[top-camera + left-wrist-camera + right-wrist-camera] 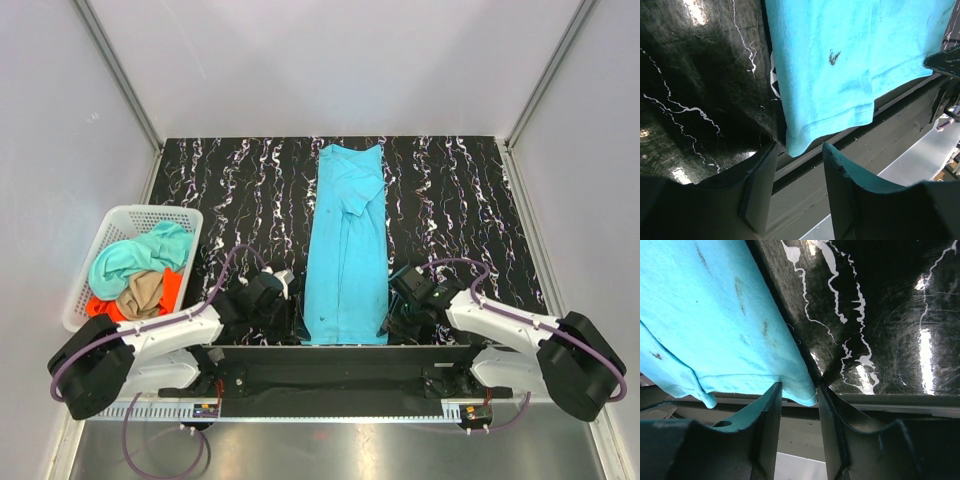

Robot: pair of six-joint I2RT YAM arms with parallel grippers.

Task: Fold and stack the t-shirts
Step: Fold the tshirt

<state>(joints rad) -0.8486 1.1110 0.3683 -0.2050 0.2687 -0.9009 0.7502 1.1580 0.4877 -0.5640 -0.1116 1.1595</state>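
The bright cyan t-shirt [347, 245] lies as a long narrow strip down the middle of the black marbled table, its hem hanging over the near edge. My left gripper [281, 296] is open at the hem's left corner [795, 145], which sits just beyond the fingertips. My right gripper [400, 300] is open at the hem's right corner [800, 385], which lies between the fingertips. Mint-teal [135, 255], tan [142, 290] and orange-red [170, 290] t-shirts are bunched in the basket.
A white lattice basket [110, 235] stands at the table's left edge. A dark metal rail [850, 145] runs along the near table edge under the hem. Grey walls close the back and sides.
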